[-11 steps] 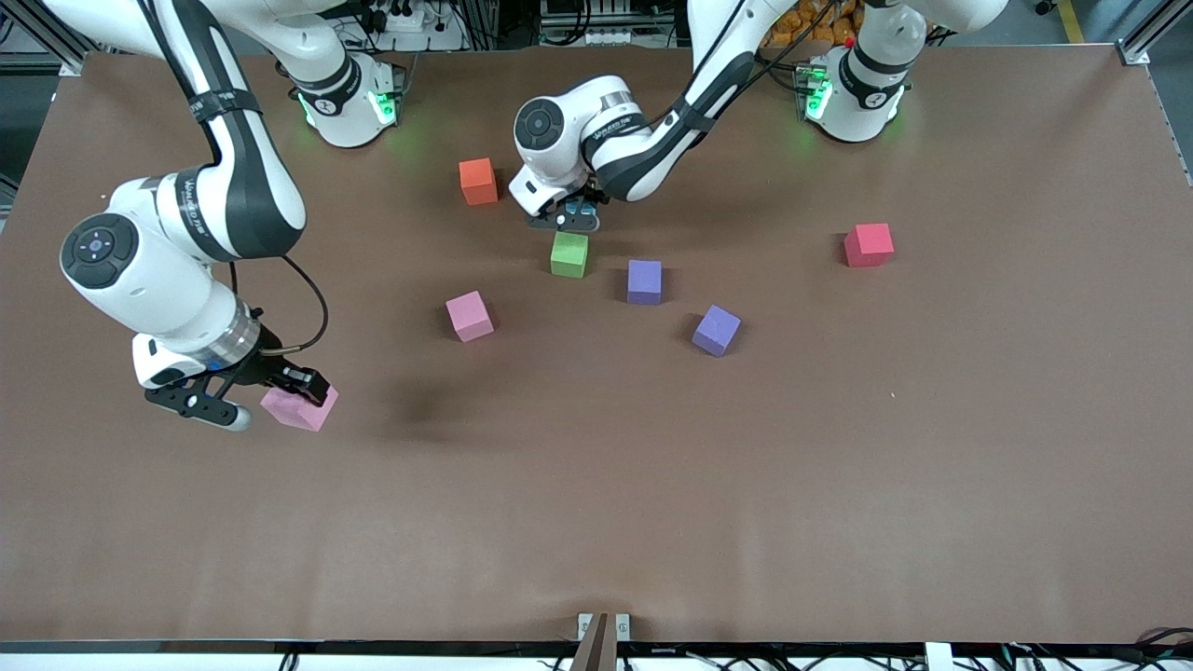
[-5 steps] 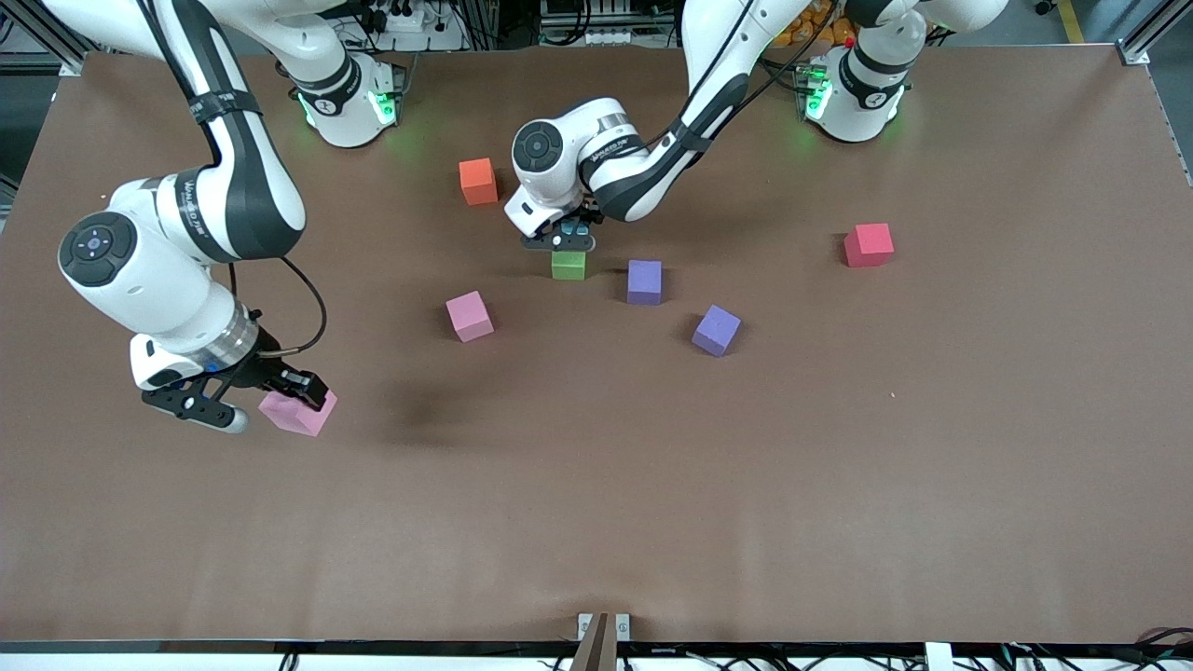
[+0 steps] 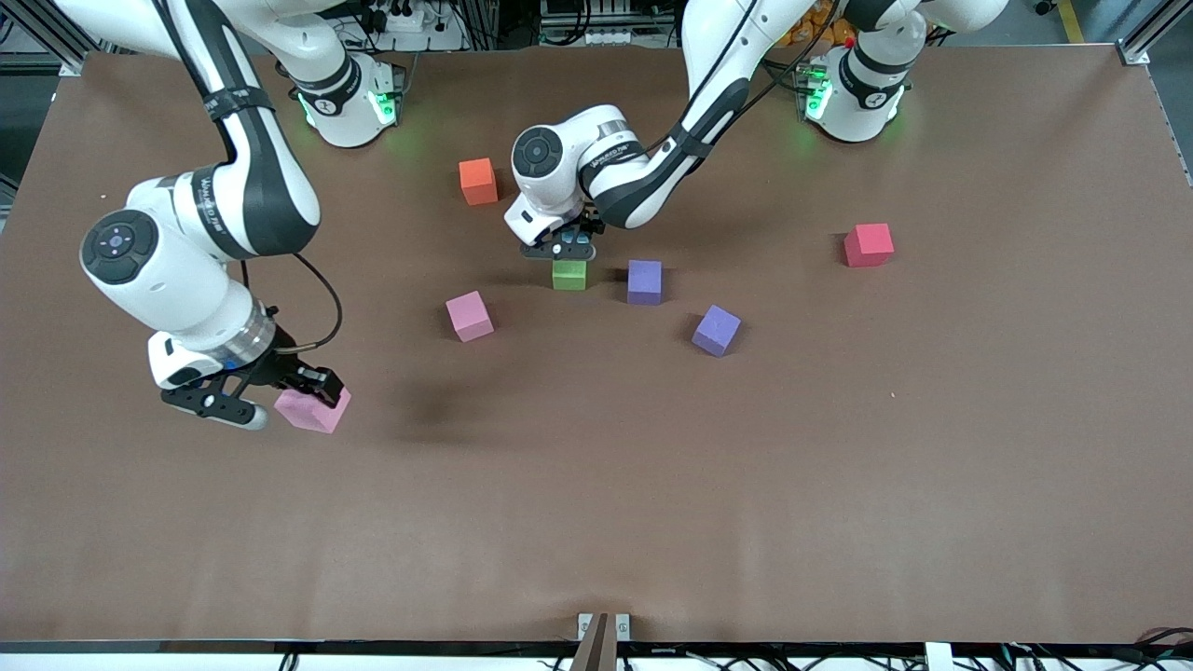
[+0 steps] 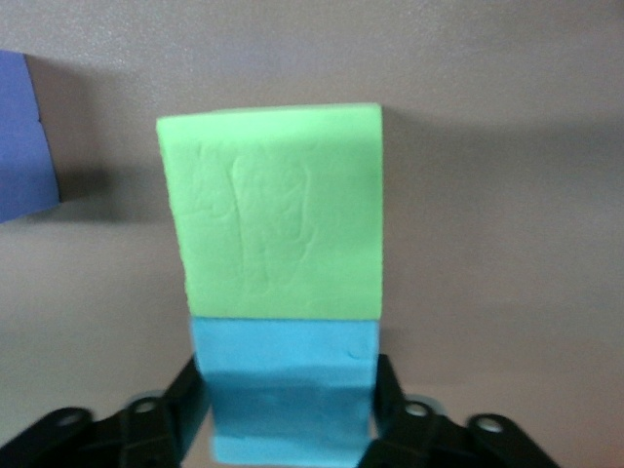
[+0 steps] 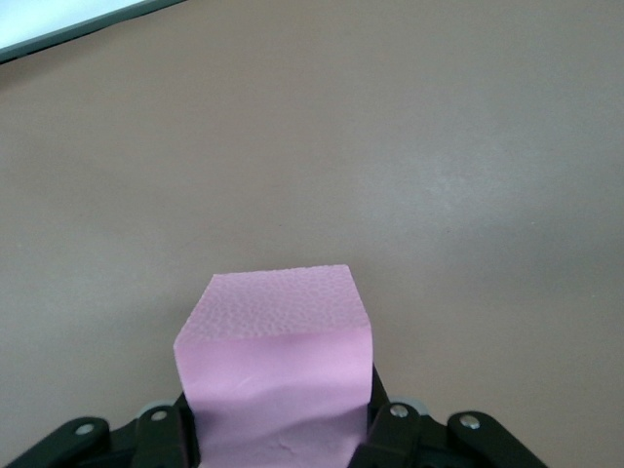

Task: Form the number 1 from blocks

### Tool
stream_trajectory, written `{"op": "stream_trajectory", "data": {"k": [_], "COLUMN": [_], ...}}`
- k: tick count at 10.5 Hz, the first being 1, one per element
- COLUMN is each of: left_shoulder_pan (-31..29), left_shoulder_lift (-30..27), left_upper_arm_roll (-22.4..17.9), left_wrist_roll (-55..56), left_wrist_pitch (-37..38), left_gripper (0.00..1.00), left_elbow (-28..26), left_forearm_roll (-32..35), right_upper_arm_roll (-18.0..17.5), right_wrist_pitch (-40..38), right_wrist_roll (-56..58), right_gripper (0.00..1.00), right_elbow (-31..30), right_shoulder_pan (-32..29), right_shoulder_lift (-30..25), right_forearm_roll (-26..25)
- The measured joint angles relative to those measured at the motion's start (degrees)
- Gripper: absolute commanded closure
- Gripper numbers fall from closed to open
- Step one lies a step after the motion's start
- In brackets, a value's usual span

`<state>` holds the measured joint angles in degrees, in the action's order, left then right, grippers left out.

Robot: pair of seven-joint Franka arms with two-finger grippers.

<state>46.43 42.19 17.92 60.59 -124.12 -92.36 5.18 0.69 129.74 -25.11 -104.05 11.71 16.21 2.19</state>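
My left gripper (image 3: 560, 250) is down at the table's middle, opening around a light blue block (image 4: 283, 390). That block's edge meets the green block (image 3: 569, 276) (image 4: 273, 210). My right gripper (image 3: 296, 403) is shut on a pink block (image 3: 315, 411) (image 5: 278, 375) over the right arm's end of the table. A second pink block (image 3: 469, 316) lies on the table. Two purple blocks (image 3: 644, 281) (image 3: 716, 330) lie beside the green one, toward the left arm's end.
An orange block (image 3: 478, 181) sits near the robots' bases, beside the left arm's wrist. A red block (image 3: 869, 244) lies alone toward the left arm's end. Bare brown table (image 3: 596, 503) stretches across the part nearest the front camera.
My left gripper has come down against the green block with the light blue block. My right arm has shifted slightly toward the table's middle, carrying the pink block.
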Motion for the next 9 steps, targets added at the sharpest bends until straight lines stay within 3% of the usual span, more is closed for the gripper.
{"op": "stream_trajectory", "data": {"k": [3,6,9], "left_shoulder_pan": [1.1,0.6,-4.0], "left_shoulder_lift": [-0.3,-4.3,-9.5], "left_upper_arm_roll": [0.0,-0.2,-0.9], "left_wrist_roll": [2.9,3.1,3.9], "left_wrist_pitch": [1.4,7.5,13.0], "left_gripper": [0.00,0.00,0.00], "left_elbow": [1.0,2.2,2.2], "left_forearm_roll": [0.3,0.3,0.4], "right_upper_arm_roll": [-0.1,-0.1,-0.1], "right_wrist_pitch": [0.1,0.9,1.5], "right_wrist_roll": [0.0,-0.1,-0.2], "right_gripper": [0.60,0.60,0.60], "right_elbow": [0.0,0.0,0.0], "right_shoulder_pan": [1.1,3.0,5.5], "right_shoulder_lift": [0.1,0.4,1.4], "right_forearm_roll": [0.0,0.0,0.1]}}
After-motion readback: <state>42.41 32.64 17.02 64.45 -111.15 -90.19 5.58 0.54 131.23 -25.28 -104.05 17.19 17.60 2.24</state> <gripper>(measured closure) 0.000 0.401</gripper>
